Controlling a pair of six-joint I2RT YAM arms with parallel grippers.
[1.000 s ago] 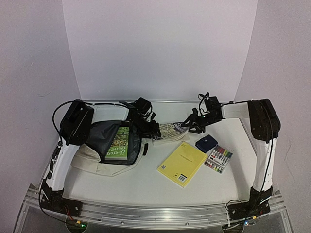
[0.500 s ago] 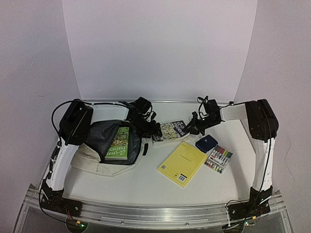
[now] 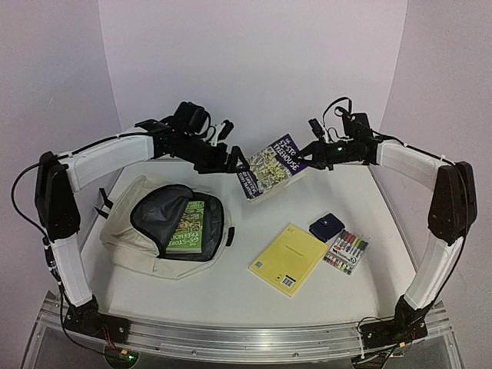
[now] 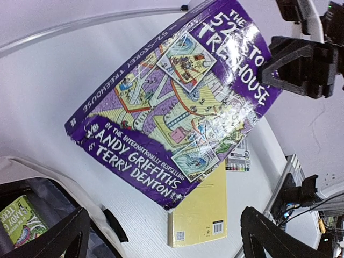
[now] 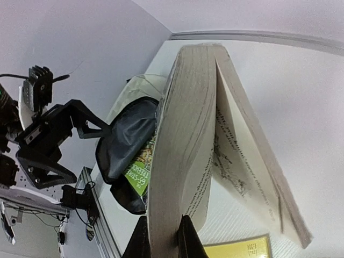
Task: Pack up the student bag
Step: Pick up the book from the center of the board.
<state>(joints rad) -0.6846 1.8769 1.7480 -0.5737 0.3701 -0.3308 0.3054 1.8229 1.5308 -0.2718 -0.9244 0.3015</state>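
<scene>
Nearest on the bench (image 3: 231, 300) lay one flat yellow notebook (image 3: 288, 259), one marker pack (image 3: 346, 252), perhaps ten pens, and one navy pouch (image 3: 327, 227). The soft cream student bag (image 3: 123, 234) lay open at left, one green book (image 3: 187, 225) inside. Farther, the right fingers (image 5: 138, 244) pinched one glossy purple paperback (image 3: 270, 167); the left fingers (image 4: 59, 236) were spread wide.

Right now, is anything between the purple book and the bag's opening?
Only the open left gripper, hanging beside the purple book on its bag side. The student bag gapes open, a green book already inside.
</scene>
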